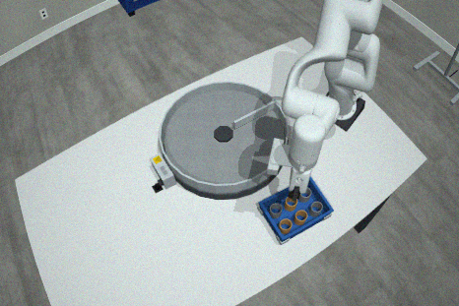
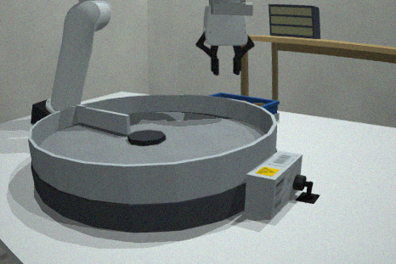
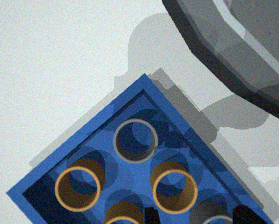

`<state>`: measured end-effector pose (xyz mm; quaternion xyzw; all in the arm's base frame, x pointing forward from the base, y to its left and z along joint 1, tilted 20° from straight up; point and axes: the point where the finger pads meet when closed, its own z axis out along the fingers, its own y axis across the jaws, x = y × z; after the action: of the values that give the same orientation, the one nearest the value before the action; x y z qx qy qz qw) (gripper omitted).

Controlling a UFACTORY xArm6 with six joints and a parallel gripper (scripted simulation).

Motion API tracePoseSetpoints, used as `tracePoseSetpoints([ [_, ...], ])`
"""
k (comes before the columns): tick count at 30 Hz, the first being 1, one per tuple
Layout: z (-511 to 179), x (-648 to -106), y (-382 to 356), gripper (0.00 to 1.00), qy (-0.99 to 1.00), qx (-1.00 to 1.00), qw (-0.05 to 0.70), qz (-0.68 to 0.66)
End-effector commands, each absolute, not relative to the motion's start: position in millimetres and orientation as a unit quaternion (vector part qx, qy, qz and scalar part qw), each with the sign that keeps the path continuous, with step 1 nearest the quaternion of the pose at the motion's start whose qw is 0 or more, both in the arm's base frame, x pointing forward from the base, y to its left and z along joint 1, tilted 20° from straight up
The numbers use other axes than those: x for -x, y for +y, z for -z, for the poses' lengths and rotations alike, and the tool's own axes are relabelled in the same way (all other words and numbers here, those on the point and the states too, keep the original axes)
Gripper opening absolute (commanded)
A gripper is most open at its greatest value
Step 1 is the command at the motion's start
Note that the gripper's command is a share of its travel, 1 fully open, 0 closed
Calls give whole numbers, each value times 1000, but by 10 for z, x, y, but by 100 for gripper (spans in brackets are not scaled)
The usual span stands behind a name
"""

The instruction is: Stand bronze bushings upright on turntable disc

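Observation:
The blue crate (image 1: 322, 195) (image 2: 272, 103) (image 3: 80, 138) holds three bronze bushings and three steel ones, all upright. The bronze bushings are one (image 1: 292, 208) (image 3: 161, 192) in the row nearer the turntable, and a middle one (image 1: 301, 221) (image 3: 121, 210) and a corner one (image 1: 285, 231) (image 3: 64, 190) in the other row. A steel bushing (image 1: 276, 214) (image 3: 135, 120) stands in the crate's corner. My gripper (image 1: 295, 193) (image 2: 226, 70) (image 3: 197, 216) is open and empty, pointing down above the crate. The disc (image 1: 197, 119) (image 2: 200, 149) shows no bushings around the dark hub (image 1: 224, 134) (image 2: 146, 137).
A raised wall (image 1: 221, 188) (image 2: 144, 181) rings the turntable. A fixed bar (image 1: 253, 115) (image 2: 102, 120) reaches inward from it almost to the hub. A grey control box (image 1: 164, 173) (image 2: 272, 188) sits against the turntable's outside, away from the crate.

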<state>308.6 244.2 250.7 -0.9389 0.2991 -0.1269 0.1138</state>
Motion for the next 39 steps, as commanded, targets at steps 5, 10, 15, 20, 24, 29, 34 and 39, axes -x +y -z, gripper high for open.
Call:
tracePoseSetpoints([
  [5,-2523,-3092,2450,48,299,939,115,128],
  [10,-2523,-3091,2449,48,299,939,115,128],
  [15,-2520,-3086,2440,48,299,939,115,128],
  [20,-2519,-3085,2439,48,299,939,115,128],
  [24,-2519,-3085,2439,48,299,939,115,128],
  [29,-2519,-3085,2440,48,299,939,115,128],
  [34,-2462,-3104,2448,48,299,939,115,128],
  [39,-2365,-3136,2463,48,299,939,115,128],
])
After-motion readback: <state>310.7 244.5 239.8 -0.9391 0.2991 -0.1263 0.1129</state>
